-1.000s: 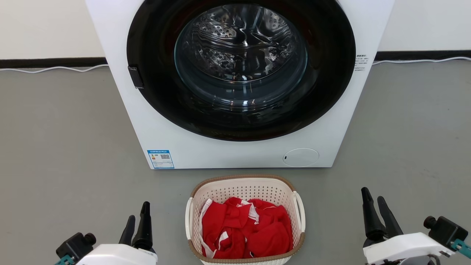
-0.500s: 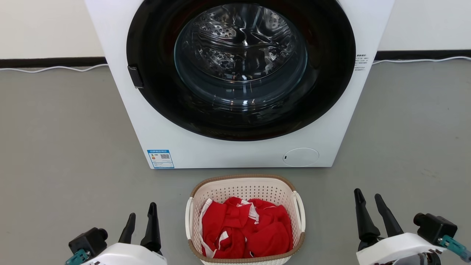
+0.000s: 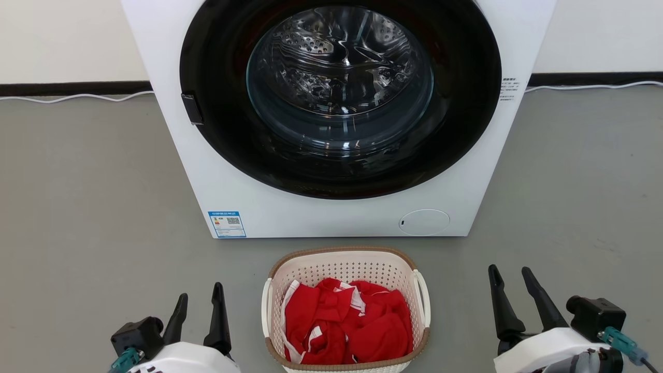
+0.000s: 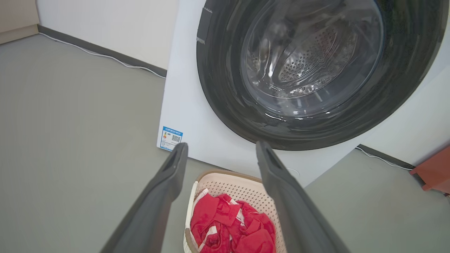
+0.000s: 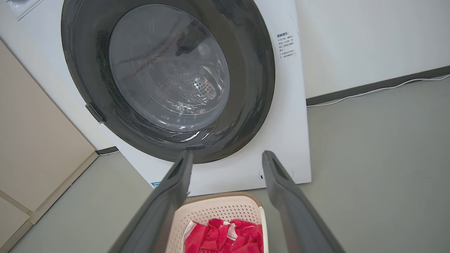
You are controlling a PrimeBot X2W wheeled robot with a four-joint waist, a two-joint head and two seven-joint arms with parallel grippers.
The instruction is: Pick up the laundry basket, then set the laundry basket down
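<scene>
Head view: laundry basket [image 3: 343, 268] on floor [image 3: 103, 207]; left tool [image 3: 200, 291], right tool [image 3: 509, 269] flank it, both spread wide, empty. Risk: uneven lift tilts it, spilling red garments [image 3: 347, 326].

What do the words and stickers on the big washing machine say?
Blue sticker on the washing machine, lower left front: print and square code too small to read.
Black lines of print, upper right front: too small to read.
Basket: no writing visible.

The laundry basket [image 3: 346, 267] is matt perforated plastic holding red cloth [image 3: 347, 326]; the washer [image 3: 269, 207] has glossy white panels, door glass [image 3: 339, 83] shiny; the floor [image 3: 93, 207] is smooth matt grey.
</scene>
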